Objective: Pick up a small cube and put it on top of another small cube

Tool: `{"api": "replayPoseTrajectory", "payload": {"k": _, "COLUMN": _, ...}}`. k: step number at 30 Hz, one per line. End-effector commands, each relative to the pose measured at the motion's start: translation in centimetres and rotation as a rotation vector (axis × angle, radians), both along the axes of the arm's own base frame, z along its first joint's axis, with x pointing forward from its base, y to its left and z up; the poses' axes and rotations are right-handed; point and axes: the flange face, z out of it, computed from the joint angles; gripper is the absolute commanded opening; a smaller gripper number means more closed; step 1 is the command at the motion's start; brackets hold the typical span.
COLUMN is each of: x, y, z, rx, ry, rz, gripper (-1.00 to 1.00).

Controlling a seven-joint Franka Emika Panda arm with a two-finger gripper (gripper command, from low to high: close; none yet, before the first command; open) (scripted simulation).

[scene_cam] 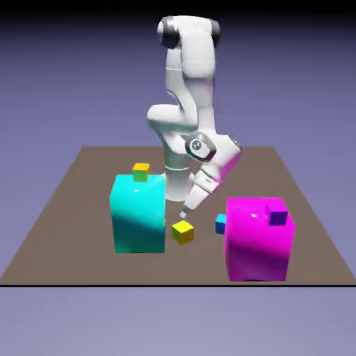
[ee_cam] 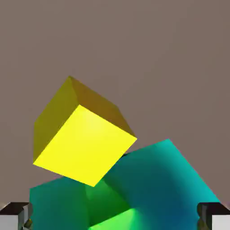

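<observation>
My two-finger gripper (scene_cam: 185, 211) hangs wide open and empty just above the tiny bright yellow cube (scene_cam: 183, 231) on the brown table (scene_cam: 69, 208) beside the big cyan block (scene_cam: 138, 214) — rigid, light, probably slick — so I'd pinch two opposite flat sides squarely.

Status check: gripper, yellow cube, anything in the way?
Gripper open, just above the yellow cube, not gripping. Cube on the table, unstacked. Cyan block close on exterior view's left; magenta block on its right.
</observation>
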Motion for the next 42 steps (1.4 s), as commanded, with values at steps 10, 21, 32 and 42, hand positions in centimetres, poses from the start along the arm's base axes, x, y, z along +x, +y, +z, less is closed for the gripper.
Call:
{"api": "replayPoseTrajectory", "payload": {"k": 10, "x": -3.9, "y": 1.5, "z": -3.7, "rx": -0.257, "ry": 0.137, "rz": 0.518, "gripper": 0.0}}
{"api": "replayPoseTrajectory", "payload": {"k": 21, "x": -2.2, "y": -0.1, "z": -8.1, "rx": -0.3, "ry": 0.127, "rz": 0.652, "gripper": 0.0}}
{"api": "replayPoseTrajectory", "payload": {"k": 32, "x": -3.8, "y": 1.9, "z": -4.7, "rx": -0.3, "ry": 0.127, "rz": 0.652, "gripper": -1.0}}
{"api": "replayPoseTrajectory", "payload": {"k": 42, "x": -3.8, "y": 8.9, "z": -2.0, "rx": -0.323, "ry": 0.109, "rz": 0.566, "gripper": -1.0}}
